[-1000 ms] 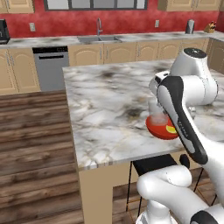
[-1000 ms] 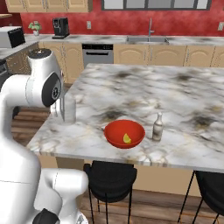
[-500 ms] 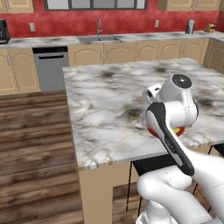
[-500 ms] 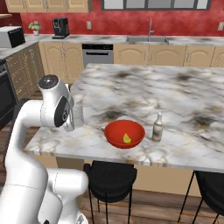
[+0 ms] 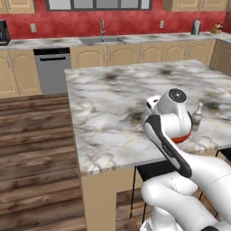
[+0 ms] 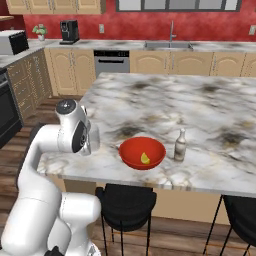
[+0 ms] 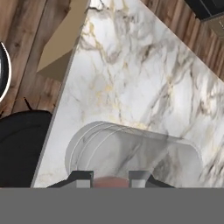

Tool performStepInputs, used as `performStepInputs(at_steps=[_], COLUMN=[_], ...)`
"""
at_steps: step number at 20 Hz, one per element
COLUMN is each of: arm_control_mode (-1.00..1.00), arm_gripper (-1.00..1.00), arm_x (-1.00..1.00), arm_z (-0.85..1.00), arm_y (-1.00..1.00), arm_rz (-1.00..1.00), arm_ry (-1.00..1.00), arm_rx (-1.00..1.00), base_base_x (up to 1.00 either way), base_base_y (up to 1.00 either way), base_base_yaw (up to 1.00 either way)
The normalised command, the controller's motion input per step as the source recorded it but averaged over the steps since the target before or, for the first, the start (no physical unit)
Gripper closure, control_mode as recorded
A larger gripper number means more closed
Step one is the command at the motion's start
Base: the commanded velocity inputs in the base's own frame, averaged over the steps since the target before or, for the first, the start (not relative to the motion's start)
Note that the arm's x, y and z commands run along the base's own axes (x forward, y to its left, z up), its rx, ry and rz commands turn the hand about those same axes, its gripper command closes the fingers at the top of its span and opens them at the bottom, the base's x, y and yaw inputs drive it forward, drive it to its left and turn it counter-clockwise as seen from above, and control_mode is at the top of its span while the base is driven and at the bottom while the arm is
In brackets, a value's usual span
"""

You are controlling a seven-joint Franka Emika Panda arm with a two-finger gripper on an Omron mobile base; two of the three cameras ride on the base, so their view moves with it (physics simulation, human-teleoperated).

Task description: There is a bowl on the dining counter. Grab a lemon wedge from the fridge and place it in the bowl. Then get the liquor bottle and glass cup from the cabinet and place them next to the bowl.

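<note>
Over the last second the arm has swung down from above the dining counter (image 6: pixel 210 115) to its near edge, left of the bowl (image 6: pixel 142 152). The gripper (image 7: pixel 111 178) is nearly closed on the glass cup (image 7: pixel 131 151), held low over the marble. The lemon wedge (image 6: pixel 145 158) is in the bowl and the liquor bottle (image 6: pixel 180 145) stands just right of it, so setting the cup down looks like the last step.

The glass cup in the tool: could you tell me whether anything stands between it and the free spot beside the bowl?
Nothing visible does. The glass cup hangs over bare dining counter left of the bowl; the liquor bottle stands on the bowl's far side.
</note>
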Motion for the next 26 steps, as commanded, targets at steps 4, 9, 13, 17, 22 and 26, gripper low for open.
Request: performStepInputs(at_steps=[4,9,13,17,22,26], arm_control_mode=[-1.00,-1.00,-1.00,-1.00,-1.00,-1.00], arm_gripper=[1.00,1.00,1.00,1.00,1.00,1.00], arm_x=[0.24,0.17,0.15,0.16,0.14,0.09], arm_z=[-0.45,-0.34,-0.27,-0.24,-0.20,-0.19], arm_y=[0.01,0.00,0.00,0.00,0.00,0.00], arm_rz=[0.00,0.00,0.00,0.00,0.00,0.00], arm_ry=[0.02,0.00,0.00,0.00,0.00,0.00], arm_rx=[0.00,0.00,0.00,0.00,0.00,0.00], base_base_x=[0.00,0.00,0.00,0.00,0.00,0.00], base_base_y=[0.00,0.00,0.00,0.00,0.00,0.00], base_base_yaw=[0.00,0.00,0.00,0.00,0.00,0.00])
